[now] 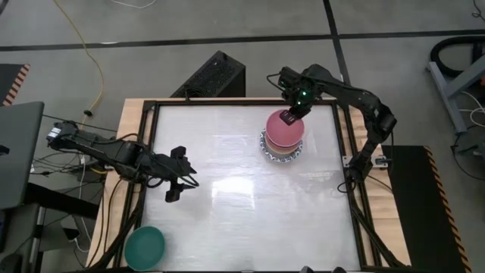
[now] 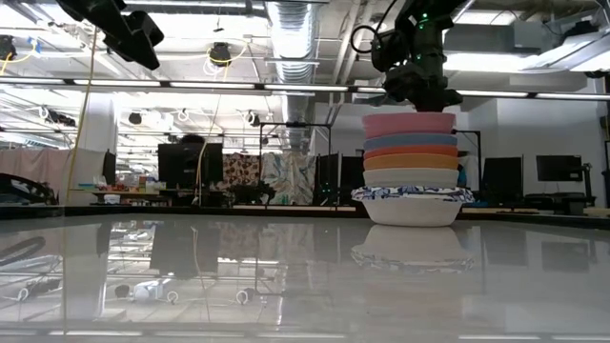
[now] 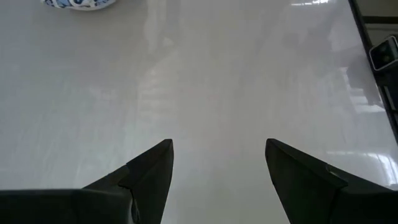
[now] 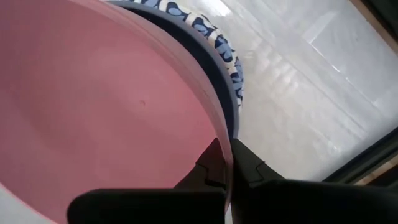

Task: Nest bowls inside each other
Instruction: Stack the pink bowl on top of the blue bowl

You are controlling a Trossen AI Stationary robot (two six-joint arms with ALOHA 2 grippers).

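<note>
Seen from above: right tool (image 1: pixel 292 116) pinched shut on the far rim of the pink bowl (image 1: pixel 285 129), topmost of the stack (image 2: pixel 411 170) at the far right of the white surface (image 1: pixel 242 189). From surface level, stack layers from the bottom up: a white bowl with blue pattern (image 2: pixel 412 203), cream, tan, orange, blue, then pink, with the tool directly above the rim. In the right wrist view, one finger (image 4: pixel 208 168) inside and one outside the pink wall (a thin grip on the edge only), blue patterned rim just beyond.

Left tool (image 1: pixel 176 176) hovering wide and empty at the near left, well apart from the stack. Green bowl (image 1: pixel 144 247) alone at the near left corner of the white surface, nearer the left tool than the right, lying nearward and slightly leftward of it. Round, so no long axis to align with.

Hard to make out: whether the pink bowl is fully seated or slightly lifted; how many bowls sit hidden within the stack; red bowl not visible anywhere. Green bowl absent from the low and wrist views. Left wrist view showing only spread fingers (image 3: pixel 149 174) and a sliver of patterned rim
</note>
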